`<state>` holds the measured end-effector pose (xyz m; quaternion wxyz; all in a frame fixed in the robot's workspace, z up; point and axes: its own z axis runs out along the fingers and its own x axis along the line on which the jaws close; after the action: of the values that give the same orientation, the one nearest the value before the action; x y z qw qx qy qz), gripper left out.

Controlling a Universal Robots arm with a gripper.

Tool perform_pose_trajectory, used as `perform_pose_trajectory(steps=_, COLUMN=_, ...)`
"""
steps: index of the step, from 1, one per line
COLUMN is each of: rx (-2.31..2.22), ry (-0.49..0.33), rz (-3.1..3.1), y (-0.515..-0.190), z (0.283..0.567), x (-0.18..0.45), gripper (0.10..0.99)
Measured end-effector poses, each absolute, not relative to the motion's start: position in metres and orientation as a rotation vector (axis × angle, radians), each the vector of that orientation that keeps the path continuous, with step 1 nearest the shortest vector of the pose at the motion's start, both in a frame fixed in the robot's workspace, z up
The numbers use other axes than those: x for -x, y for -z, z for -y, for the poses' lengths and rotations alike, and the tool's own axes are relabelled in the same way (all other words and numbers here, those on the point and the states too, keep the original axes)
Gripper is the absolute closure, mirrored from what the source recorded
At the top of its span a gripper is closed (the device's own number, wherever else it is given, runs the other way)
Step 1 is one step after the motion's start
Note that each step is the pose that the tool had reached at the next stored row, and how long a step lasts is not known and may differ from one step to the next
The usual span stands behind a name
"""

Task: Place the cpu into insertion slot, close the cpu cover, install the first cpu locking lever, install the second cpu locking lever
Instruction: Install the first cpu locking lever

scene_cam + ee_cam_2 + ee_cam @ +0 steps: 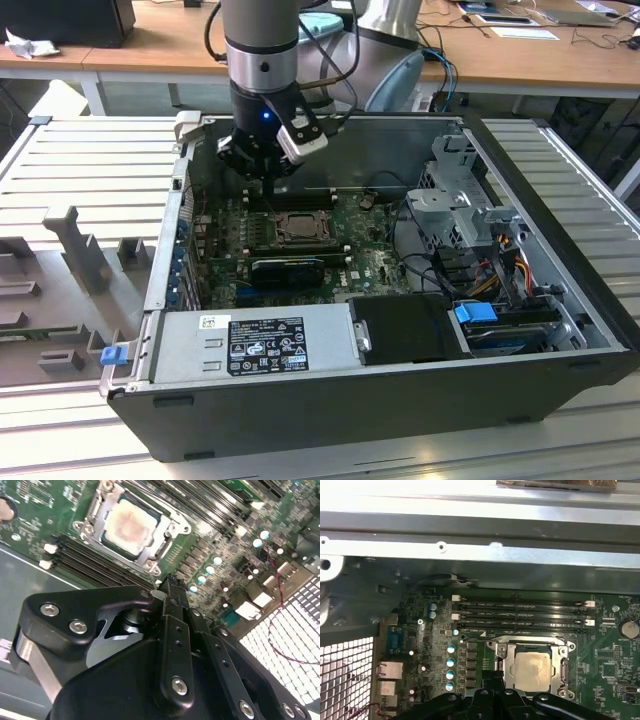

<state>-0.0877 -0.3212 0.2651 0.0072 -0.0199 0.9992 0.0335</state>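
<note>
Exterior view: the end effector [268,183] hangs inside the open case [560,300], just behind the cpu [298,228]. Second wrist view: its fingers are pressed together on nothing, and the cpu [131,526] sits in the slot [155,517] with the cover [162,542] flat around it. First wrist view: the fingertips [495,679] are just beside the cover [563,670].

cpu [131,527] in cpu cover [169,536] window, on motherboard [605,665] | memory slots [520,612] just beside cover | pincer [269,188] above motherboard, near cover | motherboard inside computer case [400,400]
</note>
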Motion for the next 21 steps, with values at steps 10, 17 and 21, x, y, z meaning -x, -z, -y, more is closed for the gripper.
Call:
perform_pose_trajectory(steps=10, rx=0.062, ry=-0.105, rz=-3.125, y=-0.262, z=0.32, x=0.111, gripper=0.98)
perform_pose_trajectory(steps=17, rx=0.062, ry=-0.105, rz=-3.125, y=-0.258, z=0.312, x=0.117, gripper=0.98)
perform_pose_trajectory(steps=21, rx=0.062, ry=-0.105, rz=-3.125, y=-0.256, z=0.304, x=0.118, gripper=0.98)
